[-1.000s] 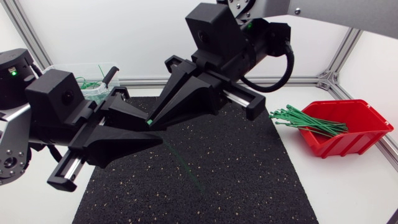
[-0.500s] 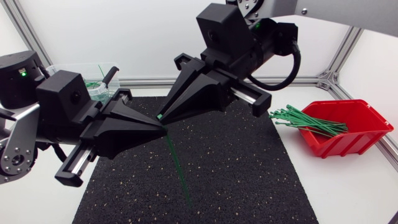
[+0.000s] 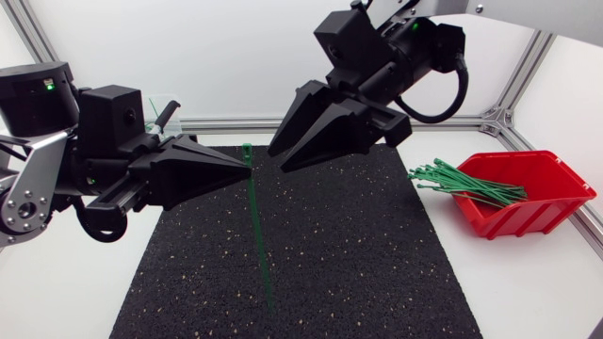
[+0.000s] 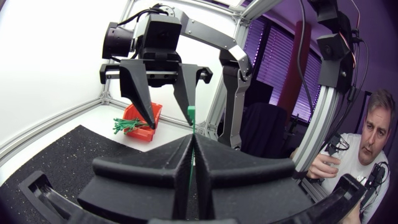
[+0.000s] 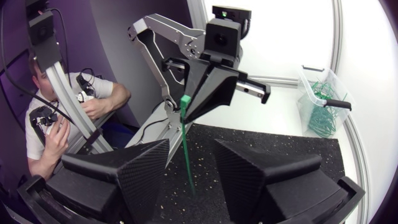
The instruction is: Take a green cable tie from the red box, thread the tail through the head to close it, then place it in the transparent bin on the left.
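Green cable tie, a single one, hangs upright over the far half of the black mat, with its square head uppermost and its tail pointing down toward the mat's middle. I cannot tell whether the tip touches the mat. Reading from the left, the transparent bin stands just beyond the mat's far left corner and is partly hidden in the head view. The right wrist view shows looped green ties lying inside it. My left gripper is raised over the mat's left half, level, with its tips pointing toward the mat's centre line. Its two wedge fingers are pressed together on the tie just below the head, and in the left wrist view the green strip runs through the seam where they meet. My right gripper is raised over the mat's far edge, right of the centre line, slanting down toward the tie's head. Its fingers stand apart and hold nothing. In the right wrist view the tie is ahead of the gap between them, untouched. The red box rests off the mat, beside its far right corner, tilted toward the mat. A bundle of loose ties lies in the box, their ends sticking out over the rim nearest the mat.
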